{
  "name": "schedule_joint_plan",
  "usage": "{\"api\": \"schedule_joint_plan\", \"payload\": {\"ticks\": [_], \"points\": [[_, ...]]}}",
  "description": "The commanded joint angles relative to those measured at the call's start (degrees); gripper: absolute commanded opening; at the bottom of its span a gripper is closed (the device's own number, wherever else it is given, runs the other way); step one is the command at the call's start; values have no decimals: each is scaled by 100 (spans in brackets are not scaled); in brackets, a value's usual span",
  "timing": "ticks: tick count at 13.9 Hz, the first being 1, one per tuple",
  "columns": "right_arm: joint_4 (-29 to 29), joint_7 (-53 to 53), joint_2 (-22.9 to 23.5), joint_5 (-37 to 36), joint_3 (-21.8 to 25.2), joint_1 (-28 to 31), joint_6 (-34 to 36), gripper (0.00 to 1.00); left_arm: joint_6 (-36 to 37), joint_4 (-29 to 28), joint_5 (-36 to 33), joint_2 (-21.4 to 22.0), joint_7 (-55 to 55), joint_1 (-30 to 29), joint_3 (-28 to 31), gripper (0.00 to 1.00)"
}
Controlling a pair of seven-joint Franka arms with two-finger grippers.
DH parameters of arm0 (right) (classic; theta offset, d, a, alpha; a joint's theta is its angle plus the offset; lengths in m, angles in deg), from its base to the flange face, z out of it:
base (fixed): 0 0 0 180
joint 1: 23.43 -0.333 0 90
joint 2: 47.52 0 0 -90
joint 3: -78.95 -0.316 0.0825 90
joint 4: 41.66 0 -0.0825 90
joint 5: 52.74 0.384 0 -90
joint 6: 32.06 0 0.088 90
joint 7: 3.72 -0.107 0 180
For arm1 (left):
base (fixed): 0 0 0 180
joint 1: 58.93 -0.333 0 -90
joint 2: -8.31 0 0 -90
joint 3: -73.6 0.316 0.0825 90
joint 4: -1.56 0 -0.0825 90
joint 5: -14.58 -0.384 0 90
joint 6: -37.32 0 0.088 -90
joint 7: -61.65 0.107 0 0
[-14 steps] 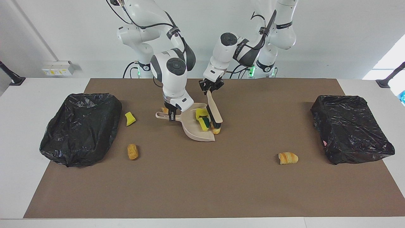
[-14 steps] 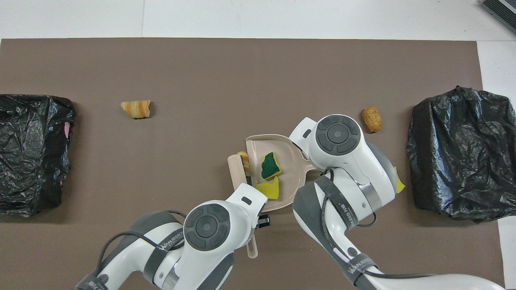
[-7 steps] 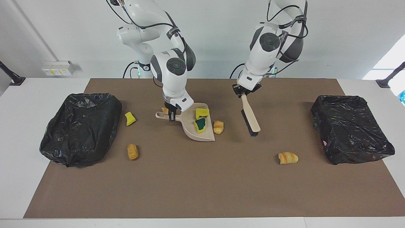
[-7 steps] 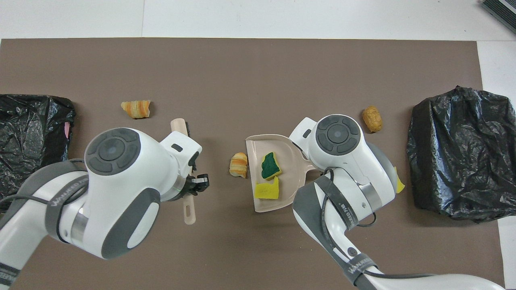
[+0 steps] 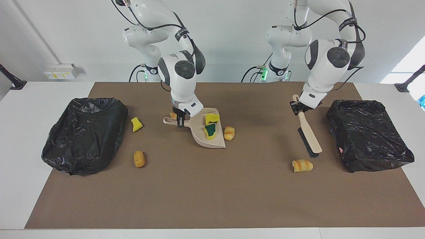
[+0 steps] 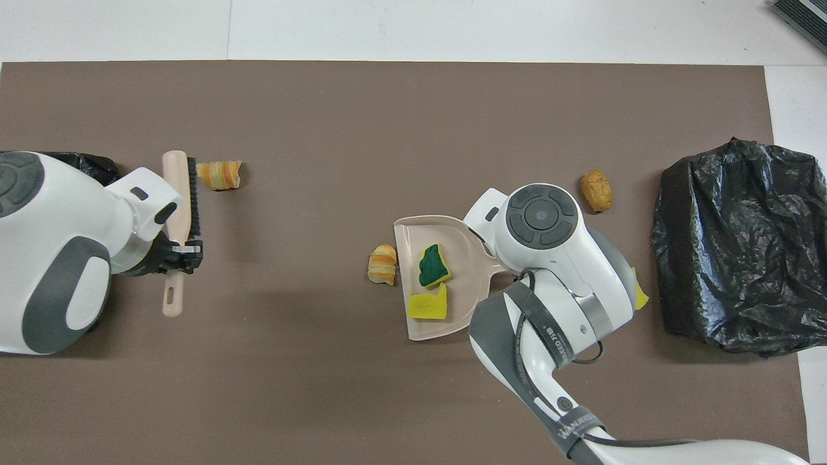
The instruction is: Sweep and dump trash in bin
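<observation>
My right gripper [image 5: 180, 121] is shut on the handle of the beige dustpan [image 5: 202, 137], which rests on the mat with two yellow-green sponge chunks [image 6: 434, 266] in it. A croissant piece [image 5: 229, 132] lies just outside its lip. My left gripper [image 5: 299, 108] is shut on the handle of the beige brush [image 6: 177, 206]. The brush slants down, and its black bristles [image 5: 307, 143] are close beside another croissant piece [image 5: 302, 165], toward the left arm's end. A black-bagged bin [image 5: 368, 139] sits right by the brush. A yellow sponge [image 5: 136, 124] and a bread piece [image 5: 139, 159] lie by the second bin [image 5: 84, 132].
A brown mat [image 5: 212, 192] covers the table between the two bins. A small bread bit [image 5: 172, 115] lies by the dustpan handle, nearer the robots. In the overhead view the right arm [image 6: 549, 245] covers the dustpan handle.
The left arm has swung the brush away from the dustpan to the croissant near the bin at its own end. The croissant by the dustpan's lip stayed outside it. The right arm has not moved.
</observation>
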Motion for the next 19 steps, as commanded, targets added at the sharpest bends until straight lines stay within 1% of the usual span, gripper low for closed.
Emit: {"api": "schedule_joint_plan", "payload": {"ticks": [1, 2, 3, 5, 7, 9, 11, 14, 17, 19], "points": [[112, -253, -91, -82, -27, 21, -119, 0, -324, 325, -721, -591, 223, -320, -97, 0], [103, -253, -100, -82, -27, 21, -128, 0, -500, 536, -794, -881, 240, -443, -105, 0], [86, -253, -117, -82, -27, 21, -128, 0, -536, 642, -794, -1049, 241, -496, -105, 0], [51, -253, -135, -82, -27, 30, -119, 0, -650, 573, -760, -1112, 249, -427, -123, 0], [7, -253, -231, -47, -27, 56, -93, 0, -756, 372, -663, -1104, 232, -252, -158, 0], [-133, -210, -293, -38, -35, 109, -23, 0, -905, 126, -313, -1034, 232, -84, -149, 0], [-151, -183, -407, -3, -35, 196, -14, 0, -906, -24, -276, -946, 197, 100, -167, 0], [181, -60, -557, 67, -27, 223, -145, 0, -897, -305, 30, -779, 153, 443, -167, 0], [357, -121, -496, 67, -27, 189, -452, 0, -862, -306, 181, -761, -84, 777, -167, 0], [411, -121, -338, 67, -27, 179, -637, 0, -853, -306, 399, -735, -190, 1075, -167, 0]]}}
